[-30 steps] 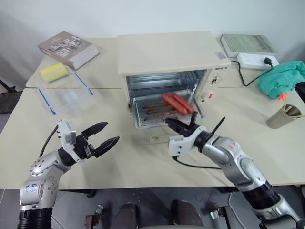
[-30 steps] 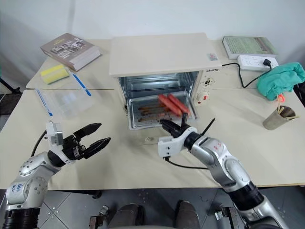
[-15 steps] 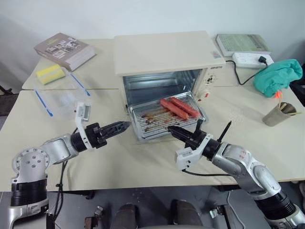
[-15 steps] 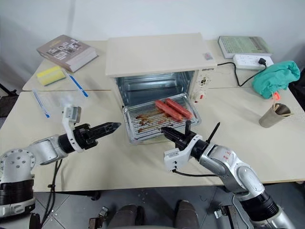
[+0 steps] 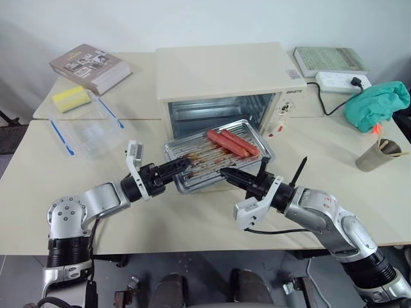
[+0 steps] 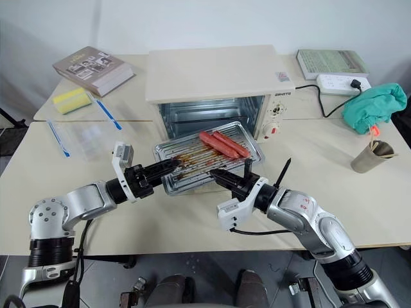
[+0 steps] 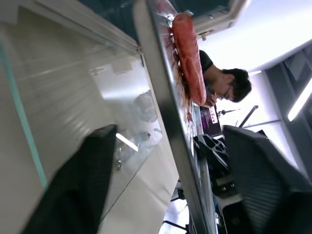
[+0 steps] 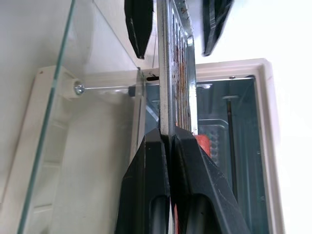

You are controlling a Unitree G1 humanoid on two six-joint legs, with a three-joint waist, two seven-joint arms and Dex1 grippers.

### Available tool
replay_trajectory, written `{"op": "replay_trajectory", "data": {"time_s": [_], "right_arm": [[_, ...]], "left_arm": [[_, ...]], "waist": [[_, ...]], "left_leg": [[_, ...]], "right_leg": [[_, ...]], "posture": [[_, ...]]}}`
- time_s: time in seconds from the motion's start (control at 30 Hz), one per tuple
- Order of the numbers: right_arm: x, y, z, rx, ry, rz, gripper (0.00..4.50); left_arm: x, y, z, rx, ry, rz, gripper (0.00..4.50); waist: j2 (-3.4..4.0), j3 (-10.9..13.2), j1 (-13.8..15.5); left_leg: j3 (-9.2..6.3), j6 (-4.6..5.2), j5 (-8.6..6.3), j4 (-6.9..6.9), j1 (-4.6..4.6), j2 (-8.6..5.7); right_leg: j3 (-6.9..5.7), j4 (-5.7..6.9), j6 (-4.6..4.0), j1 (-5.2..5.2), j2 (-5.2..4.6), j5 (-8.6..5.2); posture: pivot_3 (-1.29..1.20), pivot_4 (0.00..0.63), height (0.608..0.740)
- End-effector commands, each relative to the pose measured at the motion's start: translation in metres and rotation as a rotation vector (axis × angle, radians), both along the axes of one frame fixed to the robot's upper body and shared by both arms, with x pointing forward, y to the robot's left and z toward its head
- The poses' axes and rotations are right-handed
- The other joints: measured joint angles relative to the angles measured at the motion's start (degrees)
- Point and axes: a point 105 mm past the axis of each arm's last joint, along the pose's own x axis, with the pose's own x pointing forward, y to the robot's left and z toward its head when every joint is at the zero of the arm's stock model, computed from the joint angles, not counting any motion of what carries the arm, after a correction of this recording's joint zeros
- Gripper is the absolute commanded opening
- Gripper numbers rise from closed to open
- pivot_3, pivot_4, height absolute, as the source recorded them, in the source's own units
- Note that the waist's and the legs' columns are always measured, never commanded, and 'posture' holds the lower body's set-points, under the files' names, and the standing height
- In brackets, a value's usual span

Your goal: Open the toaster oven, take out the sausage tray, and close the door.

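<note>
Clamped on the front rim of the sausage tray (image 5: 215, 163), the right gripper (image 5: 226, 174) had both black fingers (image 8: 146, 161) pressed flat against the thin metal edge, one on each face, as the right wrist view showed. At the tray's left front corner the left gripper (image 5: 182, 165) straddled the rim with its fingers (image 7: 83, 190) apart, one on each side of the edge and a gap to the metal on both sides, so it had not yet gripped. Seen from the head camera, the tray sat out in front of the toaster oven (image 5: 225, 83), over the lowered glass door (image 8: 97, 97), with its far edge just at the oven's mouth. Its long axis ran from about eight o'clock to two o'clock, the right end turned slightly farther from the robot, and it lay roughly level. Two red sausages (image 5: 232, 143) lay side by side at the far right of the tray, their length running from about ten o'clock to four o'clock, and brown grease streaked the ribs toward the left end. Well off at about nine o'clock from the oven, a clear plastic box (image 5: 90, 131) with blue clips stood on the table (image 5: 192, 221), with a yellow sponge (image 5: 69, 97) and a book (image 5: 90, 65) beyond it.
</note>
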Motion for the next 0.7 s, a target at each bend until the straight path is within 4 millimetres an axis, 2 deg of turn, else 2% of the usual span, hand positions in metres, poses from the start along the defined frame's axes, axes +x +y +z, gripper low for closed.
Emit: {"op": "replay_trajectory", "data": {"time_s": [0.03, 0.27, 0.3, 0.43, 0.47, 0.7], "right_arm": [[-0.009, 0.008, 0.011, 0.029, -0.012, 0.069, 0.00], [-0.012, 0.011, 0.010, 0.031, 0.025, 0.100, 0.00], [-0.012, 0.010, 0.009, 0.034, 0.047, 0.103, 0.00], [-0.013, 0.010, 0.010, 0.079, 0.131, 0.126, 0.00], [-0.014, 0.010, 0.012, 0.089, 0.141, 0.136, 0.58], [-0.018, 0.010, 0.022, 0.082, 0.151, 0.200, 2.92]], "left_arm": [[-0.003, -0.006, 0.007, -0.043, 0.002, -0.004, 2.15], [-0.005, -0.011, 0.008, -0.095, 0.053, 0.007, 0.18], [-0.006, -0.012, 0.011, -0.121, 0.056, -0.001, 0.03], [-0.011, -0.011, 0.015, -0.175, 0.049, -0.024, 0.03], [-0.011, -0.009, 0.014, -0.169, 0.053, -0.019, 0.00], [-0.018, 0.012, 0.005, -0.190, 0.070, 0.012, 0.00]], "waist": [[0.00, 0.0, 0.0], [0.00, 0.0, 0.0], [0.00, 0.0, 0.0], [0.00, 0.0, 0.0], [0.00, 0.0, 0.0], [0.00, 0.0, 0.0]], "left_leg": [[0.01, 0.00, 0.00, 0.00, 0.00, 0.00], [0.00, 0.00, 0.00, 0.07, 0.00, 0.00], [0.00, 0.00, 0.00, 0.09, 0.00, 0.00], [-0.01, 0.01, 0.00, 0.14, 0.01, -0.01], [0.00, 0.01, 0.00, 0.14, 0.04, -0.01], [0.01, 0.02, -0.01, 0.18, 0.09, -0.01]], "right_leg": [[0.00, 0.00, 0.00, 0.00, 0.00, 0.00], [-0.01, -0.04, 0.00, 0.07, 0.00, 0.00], [-0.01, -0.04, 0.00, 0.08, 0.00, 0.00], [-0.07, -0.12, 0.00, 0.20, 0.00, 0.00], [-0.09, -0.15, 0.00, 0.24, 0.01, 0.00], [-0.18, -0.29, -0.01, 0.42, 0.02, 0.00]], "posture": [[0.00, 0.150, 0.740], [0.00, 0.150, 0.740], [0.00, 0.150, 0.740], [0.00, 0.150, 0.740], [0.00, 0.150, 0.740], [0.00, 0.150, 0.740]]}}
